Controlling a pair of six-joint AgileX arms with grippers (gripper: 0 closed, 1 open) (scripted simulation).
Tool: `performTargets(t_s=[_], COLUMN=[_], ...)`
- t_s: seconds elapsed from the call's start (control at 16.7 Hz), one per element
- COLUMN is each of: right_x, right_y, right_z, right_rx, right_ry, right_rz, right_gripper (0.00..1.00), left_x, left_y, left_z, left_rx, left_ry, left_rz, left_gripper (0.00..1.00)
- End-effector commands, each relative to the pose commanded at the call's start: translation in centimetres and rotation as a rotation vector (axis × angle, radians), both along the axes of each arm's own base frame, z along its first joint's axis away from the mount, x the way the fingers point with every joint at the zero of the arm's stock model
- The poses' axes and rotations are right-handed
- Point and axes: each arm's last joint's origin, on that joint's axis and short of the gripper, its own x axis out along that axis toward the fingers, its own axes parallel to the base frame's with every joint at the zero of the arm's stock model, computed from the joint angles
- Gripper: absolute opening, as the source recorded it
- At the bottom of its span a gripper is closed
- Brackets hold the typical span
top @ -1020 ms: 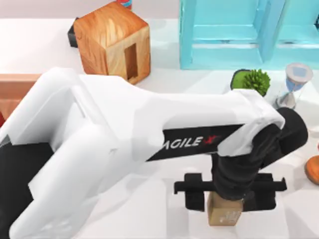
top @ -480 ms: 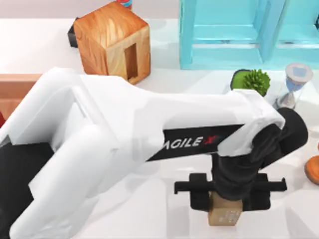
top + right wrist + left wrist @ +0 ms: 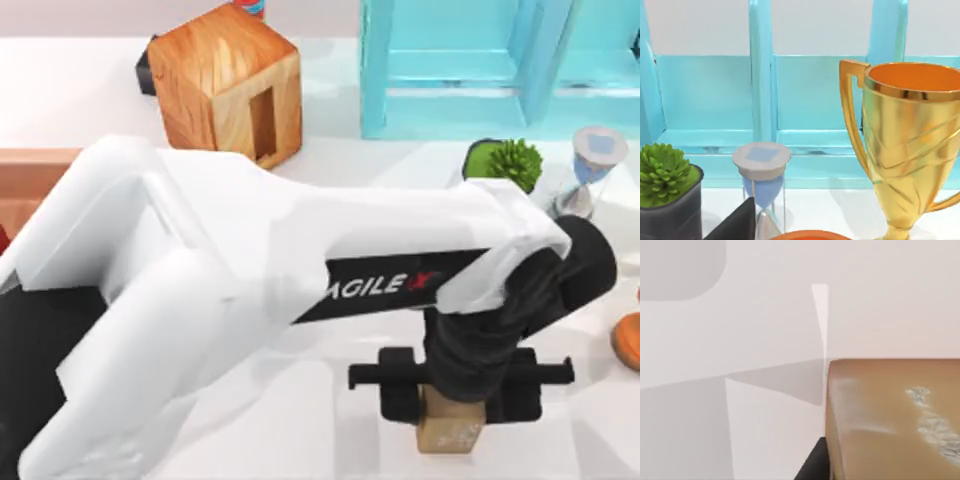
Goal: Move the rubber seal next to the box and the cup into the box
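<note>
Seal [image 3: 449, 434], rubber, tan-brown block with faint white marks: sits on the white table [image 3: 80, 90] at the near edge, directly between the black fingers [image 3: 398, 395] of the left gripper [image 3: 452, 398], one finger at each side face. Fingers appear clenched on the block, with no gap showing in the top view. Left wrist view: the same block's top face [image 3: 895, 420] close under the camera, white table beyond it.

Left arm [image 3: 230, 290], white, lettered AGILEX: reaches across from the left side to the block.

Box [image 3: 30, 175], reddish-brown wood: far left of the fingers, at the table's left edge, mostly hidden under the arm.

Beyond the fingers: plant pot [image 3: 505, 165], hourglass [image 3: 590, 170], wood-grain cube with slot [image 3: 225, 85], turquoise shelf [image 3: 500, 65].

Right wrist view: pot [image 3: 667, 200], hourglass [image 3: 762, 185], gold trophy [image 3: 910, 145], shelf [image 3: 760, 75] behind. Right gripper's grip cannot be told.
</note>
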Motion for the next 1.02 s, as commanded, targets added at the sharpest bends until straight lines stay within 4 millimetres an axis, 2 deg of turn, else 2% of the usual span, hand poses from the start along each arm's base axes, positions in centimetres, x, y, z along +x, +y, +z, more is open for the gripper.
performTargets(t_s=[0.18,0.42,0.54,0.66,1.02], right_x=[0.0,0.0,0.0,0.0,0.0], right_y=[0.0,0.0,0.0,0.0,0.0], right_z=[0.0,0.0,0.0,0.0,0.0], right_rx=[0.000,0.000,0.000,0.000,0.000], right_ry=[0.000,0.000,0.000,0.000,0.000], right_rz=[0.000,0.000,0.000,0.000,0.000], right_gripper=[1.00,1.00,1.00,1.00,1.00], left_x=[0.7,0.3,0.0,0.1,0.1], left_y=[2.2,6.0,8.2,9.7,10.2], left_z=[1.5,7.6,9.4,9.9,10.1], left_rx=[0.029,-0.027,-0.024,-0.004,-0.002], left_ry=[0.014,-0.017,-0.016,-0.002,-0.001], left_rz=[0.006,-0.003,-0.005,-0.003,-0.007], left_gripper=[0.00,0.00,0.00,0.00,0.00])
